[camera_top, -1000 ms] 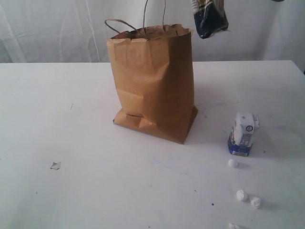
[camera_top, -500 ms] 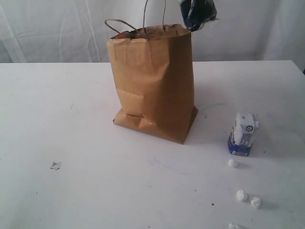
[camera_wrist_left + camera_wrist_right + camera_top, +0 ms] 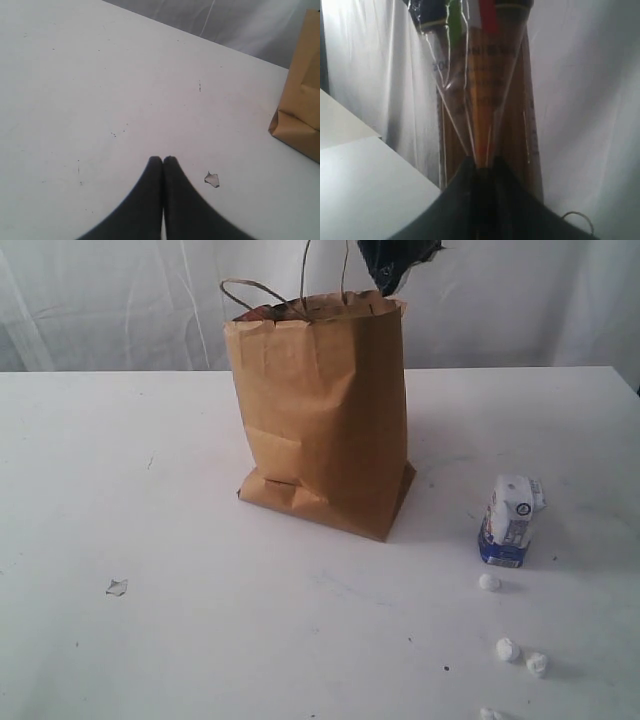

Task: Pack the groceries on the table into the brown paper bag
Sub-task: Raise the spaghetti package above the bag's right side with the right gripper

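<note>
The brown paper bag [image 3: 322,410] stands upright on the table [image 3: 150,540], its mouth open and handles up. My right gripper [image 3: 482,165] is shut on the long spaghetti pack [image 3: 485,100], pinching its clear wrapper. The pack's dark end [image 3: 395,262] hangs just above the bag's right rim; the gripper itself is out of the exterior view. A white-blue carton [image 3: 511,522] stands to the bag's right, with small white lumps [image 3: 489,582] in front of it. My left gripper [image 3: 163,159] is shut and empty, low over bare table [image 3: 100,75]. Something reddish shows in the bag's mouth, at its left.
A small torn scrap [image 3: 117,587] lies on the table front left. The bag's bottom corner [image 3: 299,125] shows in the left wrist view. A white curtain [image 3: 520,300] hangs behind the table.
The spaghetti pack's dark end has moved left and upward, from right of the bag to over its right rim. Nothing else has shifted.
</note>
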Controlling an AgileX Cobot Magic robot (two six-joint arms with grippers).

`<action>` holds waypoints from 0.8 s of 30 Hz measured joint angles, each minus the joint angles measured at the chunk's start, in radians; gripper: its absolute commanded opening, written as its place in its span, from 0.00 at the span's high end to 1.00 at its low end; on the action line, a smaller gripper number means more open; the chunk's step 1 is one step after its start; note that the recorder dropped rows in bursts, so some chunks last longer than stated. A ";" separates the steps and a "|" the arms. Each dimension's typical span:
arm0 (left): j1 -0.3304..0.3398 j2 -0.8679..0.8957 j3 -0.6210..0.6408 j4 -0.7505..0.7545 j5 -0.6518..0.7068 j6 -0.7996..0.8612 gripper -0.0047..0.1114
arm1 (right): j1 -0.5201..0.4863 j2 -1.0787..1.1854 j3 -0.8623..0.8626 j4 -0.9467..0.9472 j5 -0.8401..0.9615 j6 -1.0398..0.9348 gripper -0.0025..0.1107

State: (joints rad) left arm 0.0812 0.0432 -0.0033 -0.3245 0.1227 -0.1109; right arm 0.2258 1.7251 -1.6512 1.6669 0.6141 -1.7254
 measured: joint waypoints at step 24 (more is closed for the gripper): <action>0.000 0.000 0.000 0.000 0.000 0.000 0.96 | -0.214 0.000 -0.006 0.007 0.262 0.221 0.98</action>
State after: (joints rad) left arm 0.0812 0.0432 -0.0033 -0.3245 0.1227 -0.1109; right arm 0.0118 1.7248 -1.6576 1.6738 0.8760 -1.5040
